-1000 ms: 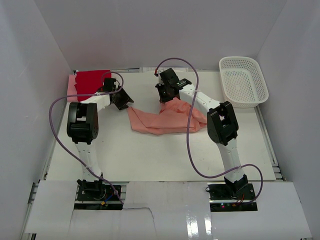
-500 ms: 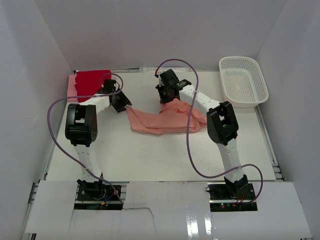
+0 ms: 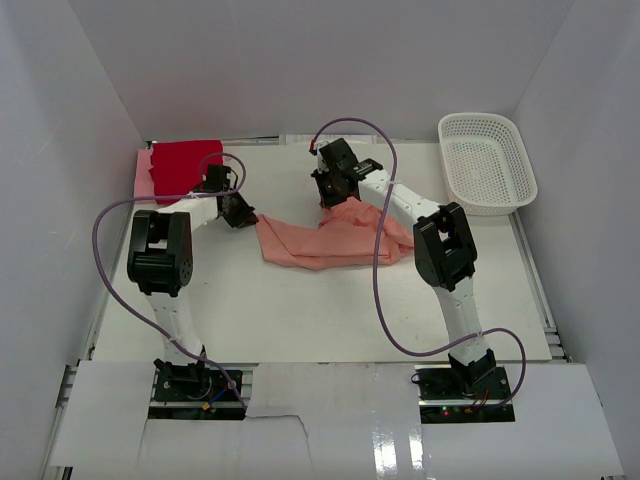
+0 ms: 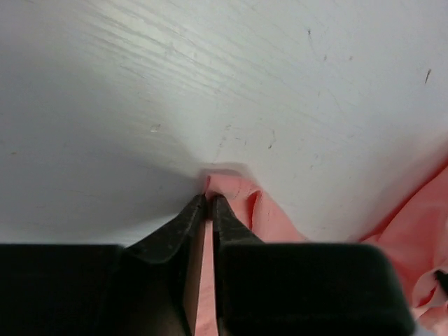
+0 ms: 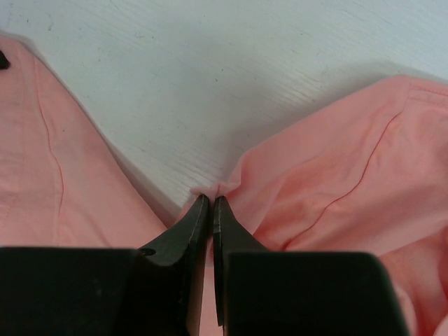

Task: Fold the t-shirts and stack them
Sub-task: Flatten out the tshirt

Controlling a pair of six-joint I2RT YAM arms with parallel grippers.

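A salmon t-shirt [image 3: 325, 240] lies crumpled in the middle of the table. My left gripper [image 3: 245, 212] pinches its left corner, and in the left wrist view the black jaws stand nearly together on a fold of salmon cloth [image 4: 234, 196]. My right gripper [image 3: 333, 190] is shut on the shirt's far edge; the right wrist view shows a small tuft of cloth [image 5: 213, 189] squeezed at the fingertips. A folded red t-shirt [image 3: 182, 163] rests on a pale pink t-shirt [image 3: 145, 172] at the back left corner.
A white mesh basket [image 3: 487, 162] stands at the back right. White walls close the table on three sides. Purple cables loop from both arms over the table.
My left gripper has slid a little toward the front, to the salmon shirt's left corner and closed on it. The right gripper has held its grip without moving.
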